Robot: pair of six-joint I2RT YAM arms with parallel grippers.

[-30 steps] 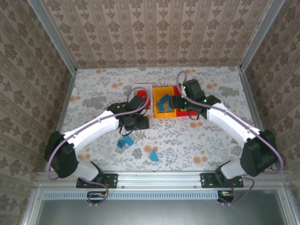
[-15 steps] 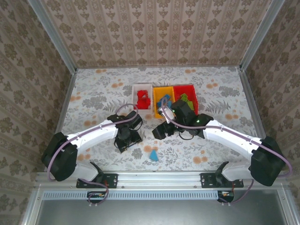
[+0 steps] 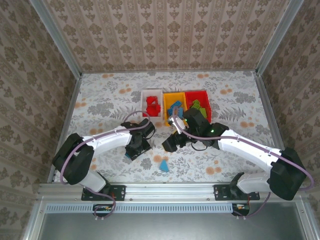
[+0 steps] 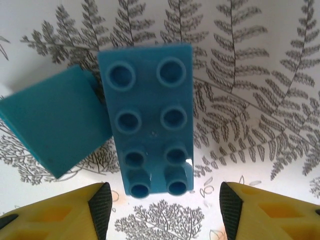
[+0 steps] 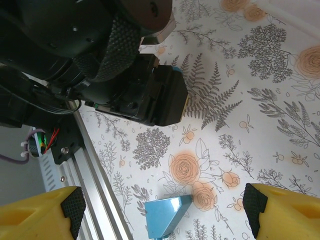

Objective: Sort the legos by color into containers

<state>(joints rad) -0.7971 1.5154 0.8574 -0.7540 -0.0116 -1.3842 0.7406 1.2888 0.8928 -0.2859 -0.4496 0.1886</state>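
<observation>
blue eight-stud brick (image 4: 150,120) flat, studs up, just beside smooth blue block (image 4: 55,125); blue wedge (image 5: 167,217) apart

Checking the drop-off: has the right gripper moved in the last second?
Yes. The right gripper left the yellow bin, pulling back toward the near side.

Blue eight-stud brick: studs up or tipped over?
Studs up: the blue brick lies flat, all eight studs facing the left wrist camera.

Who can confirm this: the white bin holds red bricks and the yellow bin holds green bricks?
Not quite. The top view shows the yellow bin holds blue bricks, not green. The white bin does hold red bricks.
</observation>
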